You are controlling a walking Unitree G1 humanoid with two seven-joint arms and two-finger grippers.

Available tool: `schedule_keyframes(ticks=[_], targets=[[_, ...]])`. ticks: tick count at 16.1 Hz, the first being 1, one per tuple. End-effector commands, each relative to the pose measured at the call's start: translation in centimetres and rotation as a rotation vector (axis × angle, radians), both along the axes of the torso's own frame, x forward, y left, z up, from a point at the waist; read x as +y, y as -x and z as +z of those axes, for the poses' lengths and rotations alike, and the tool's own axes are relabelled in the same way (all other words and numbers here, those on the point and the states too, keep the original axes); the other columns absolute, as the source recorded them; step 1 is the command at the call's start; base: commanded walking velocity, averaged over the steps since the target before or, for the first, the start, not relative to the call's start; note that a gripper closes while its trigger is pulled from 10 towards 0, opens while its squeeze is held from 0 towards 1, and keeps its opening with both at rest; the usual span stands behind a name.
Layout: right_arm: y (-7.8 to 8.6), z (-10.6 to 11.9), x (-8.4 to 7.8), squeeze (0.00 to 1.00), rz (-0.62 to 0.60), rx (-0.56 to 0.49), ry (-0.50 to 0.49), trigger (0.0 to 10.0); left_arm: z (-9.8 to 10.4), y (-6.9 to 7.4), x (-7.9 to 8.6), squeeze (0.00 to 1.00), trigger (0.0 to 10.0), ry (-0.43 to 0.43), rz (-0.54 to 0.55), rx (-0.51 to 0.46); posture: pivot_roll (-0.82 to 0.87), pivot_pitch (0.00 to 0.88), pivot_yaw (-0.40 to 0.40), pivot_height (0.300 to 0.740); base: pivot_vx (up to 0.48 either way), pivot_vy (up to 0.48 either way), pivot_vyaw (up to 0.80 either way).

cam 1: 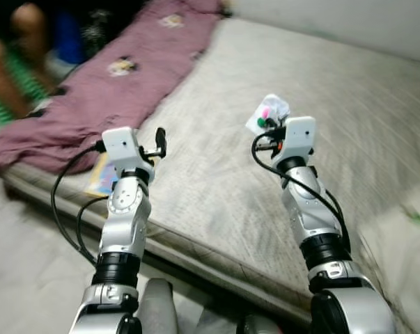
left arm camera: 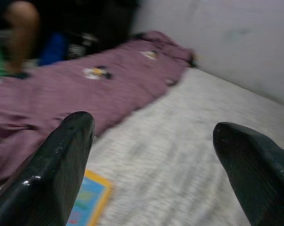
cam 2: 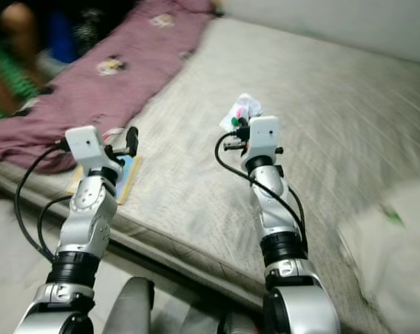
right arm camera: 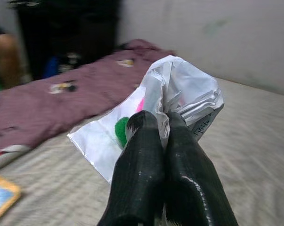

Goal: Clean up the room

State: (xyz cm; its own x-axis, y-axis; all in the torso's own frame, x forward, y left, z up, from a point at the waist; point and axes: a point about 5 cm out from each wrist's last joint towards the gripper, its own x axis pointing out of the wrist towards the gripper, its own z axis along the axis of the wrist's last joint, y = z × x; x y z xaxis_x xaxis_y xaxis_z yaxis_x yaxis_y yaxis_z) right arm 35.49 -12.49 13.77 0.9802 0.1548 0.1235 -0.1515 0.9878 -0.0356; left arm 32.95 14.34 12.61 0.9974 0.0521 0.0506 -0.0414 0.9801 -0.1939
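Over the grey mattress [cam 1: 377, 104], your right gripper [right arm camera: 161, 123] is pinching a crumpled paper wrapper [right arm camera: 179, 101], jaws clamped on its gathered neck; it looks light, soft, tearable. Left gripper [left arm camera: 153, 141] is gaping wide, empty.

Open grey mattress [cam 1: 349, 111] across centre and right of frame; obstacles: purple blanket [cam 1: 105, 90] upper left, picture book [cam 2: 122, 177] at lower-left bed edge, pale pillow [cam 1: 405, 243] lower right.
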Motion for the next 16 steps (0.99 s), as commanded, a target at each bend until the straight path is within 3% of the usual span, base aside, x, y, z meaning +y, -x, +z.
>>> schedule_keyframes(ticks=[1, 9, 16], targets=[[0.17, -0.64, -0.4, 0.0, -0.011, 0.023, 0.02, 10.0, -0.03, 0.16, -0.49, 0.0, 10.0, 0.013, -0.003, 0.003, 0.07, 0.0, -0.072, 0.7, 0.0, 0.0, 0.0], [0.44, -0.6, -1.21, 0.0, -0.068, 0.0, 0.018, 10.0, -0.22, 0.18, -0.6, 0.0, 10.0, 0.019, -0.026, 0.013, 0.06, 0.0, -0.058, 0.74, 0.0, 0.0, -0.39], [0.77, -0.93, -1.11, 0.0, -0.067, 0.01, -0.001, 10.0, -0.47, 0.51, -0.18, 0.0, 10.0, 0.04, -0.003, 0.018, 0.04, 0.0, -0.042, 0.74, 0.0, 0.0, 0.0]])
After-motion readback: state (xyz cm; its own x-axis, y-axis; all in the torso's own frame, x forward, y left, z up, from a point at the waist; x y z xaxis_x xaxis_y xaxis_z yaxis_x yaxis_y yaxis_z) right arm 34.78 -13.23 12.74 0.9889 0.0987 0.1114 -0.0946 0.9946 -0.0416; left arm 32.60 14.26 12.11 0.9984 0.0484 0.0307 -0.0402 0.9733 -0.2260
